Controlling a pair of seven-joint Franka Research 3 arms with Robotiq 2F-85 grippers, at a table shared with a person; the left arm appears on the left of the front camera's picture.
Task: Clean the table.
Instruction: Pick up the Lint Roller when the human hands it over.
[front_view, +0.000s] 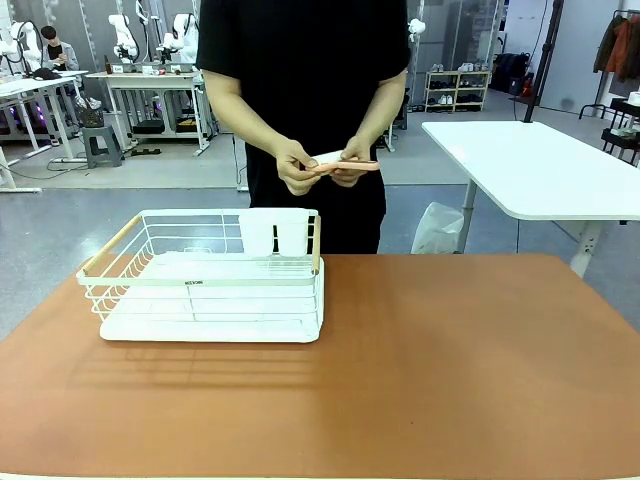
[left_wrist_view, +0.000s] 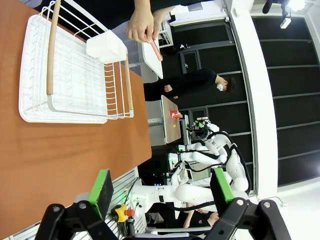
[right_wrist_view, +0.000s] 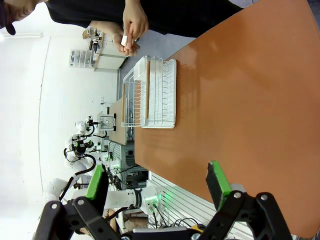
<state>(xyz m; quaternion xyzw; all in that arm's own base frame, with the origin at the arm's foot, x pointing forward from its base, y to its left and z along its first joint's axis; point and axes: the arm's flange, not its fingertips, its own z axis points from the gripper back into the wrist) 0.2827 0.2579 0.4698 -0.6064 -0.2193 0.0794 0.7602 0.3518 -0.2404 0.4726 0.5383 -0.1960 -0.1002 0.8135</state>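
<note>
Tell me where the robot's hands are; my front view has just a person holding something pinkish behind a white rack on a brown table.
Observer: The left gripper shows in its own wrist view, fingers wide apart, nothing between them.
Operator: And the other one?
Observer: The right gripper is open and empty too.
Operator: Is it near the rack?
Observer: No. It seems to hang by the near edge of the table, and the rack sits well ahead of it, untouched.
</note>
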